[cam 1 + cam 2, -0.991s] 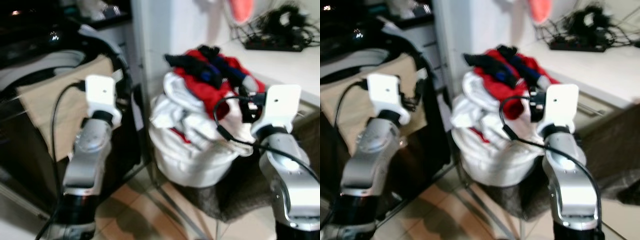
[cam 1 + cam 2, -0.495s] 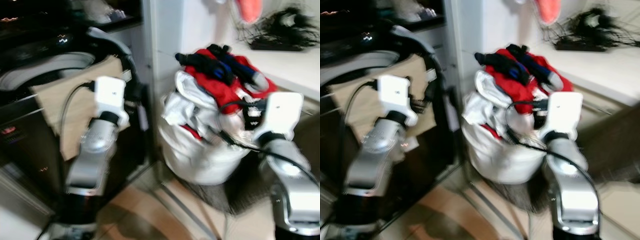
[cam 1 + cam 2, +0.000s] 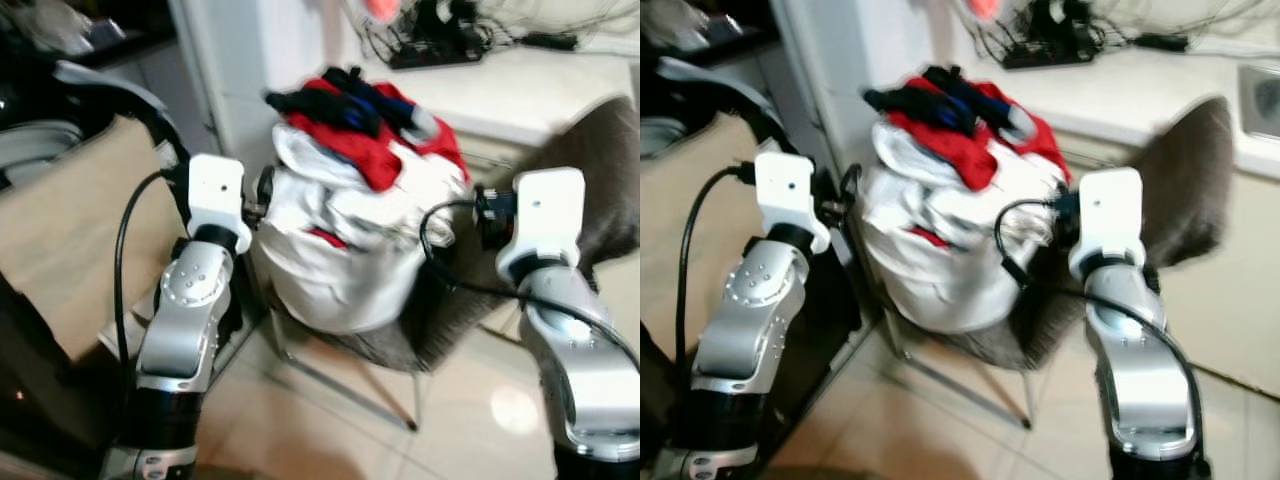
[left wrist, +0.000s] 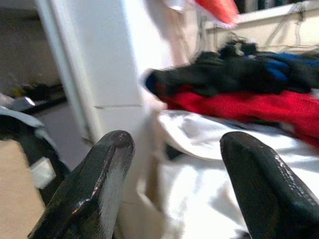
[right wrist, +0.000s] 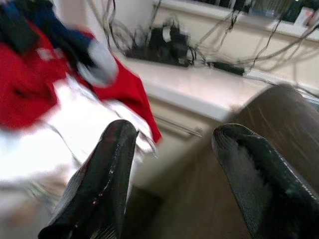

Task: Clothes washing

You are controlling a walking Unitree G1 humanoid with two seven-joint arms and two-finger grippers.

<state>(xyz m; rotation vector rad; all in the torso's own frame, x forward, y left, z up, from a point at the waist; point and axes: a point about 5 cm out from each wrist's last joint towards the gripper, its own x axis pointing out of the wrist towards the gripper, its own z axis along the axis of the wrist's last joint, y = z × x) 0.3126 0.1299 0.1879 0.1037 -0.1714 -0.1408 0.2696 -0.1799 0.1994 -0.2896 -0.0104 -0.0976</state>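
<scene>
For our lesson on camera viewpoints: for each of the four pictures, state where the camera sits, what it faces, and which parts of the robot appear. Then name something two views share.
Left eye view: on the head, looking down at the laundry pile on a chair; both silver arms show.
Right eye view: the head's other eye, same scene slightly shifted.
Left wrist view: along the open left pincer, facing the pile's side.
Right wrist view: along the open right pincer, facing the counter.
Shared: the red garment appears in both wrist views.
</scene>
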